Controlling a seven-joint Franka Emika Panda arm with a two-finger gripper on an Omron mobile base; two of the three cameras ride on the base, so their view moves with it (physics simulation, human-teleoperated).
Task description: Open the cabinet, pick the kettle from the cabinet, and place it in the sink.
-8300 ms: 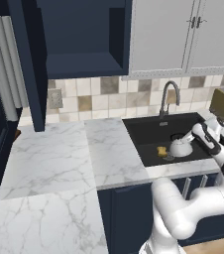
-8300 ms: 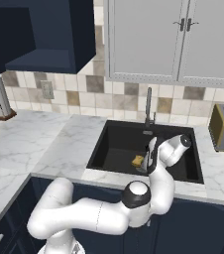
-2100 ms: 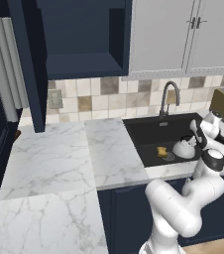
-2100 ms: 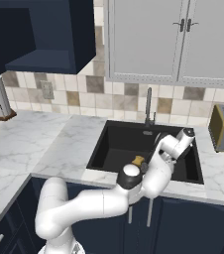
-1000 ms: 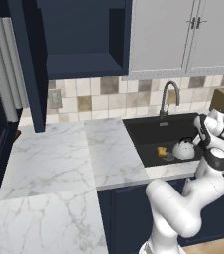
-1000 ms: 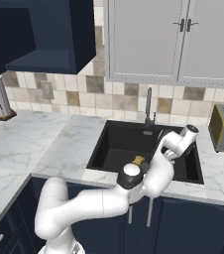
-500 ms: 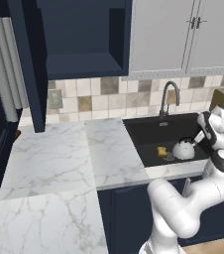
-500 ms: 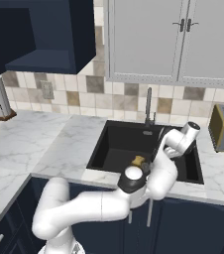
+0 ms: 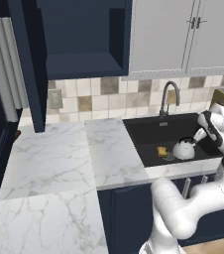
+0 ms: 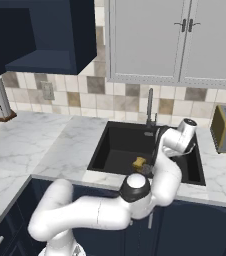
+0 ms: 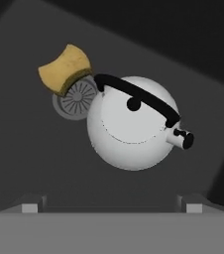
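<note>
The cabinet [image 9: 79, 44] is seen standing open at the left. The kettle [image 9: 184, 148] is seated upright in the sink [image 9: 144, 134], beside a yellow sponge [image 11: 66, 69]. The gripper [image 11: 112, 201] is held apart above it, jaws spread and empty.

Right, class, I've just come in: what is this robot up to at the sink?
The kettle sits on the floor of the black sink, beside a yellow sponge and the drain. The gripper hovers above it with nothing between its fingers, so the kettle has been let go. The navy cabinet stands open and holds nothing. The placing looks done.
</note>
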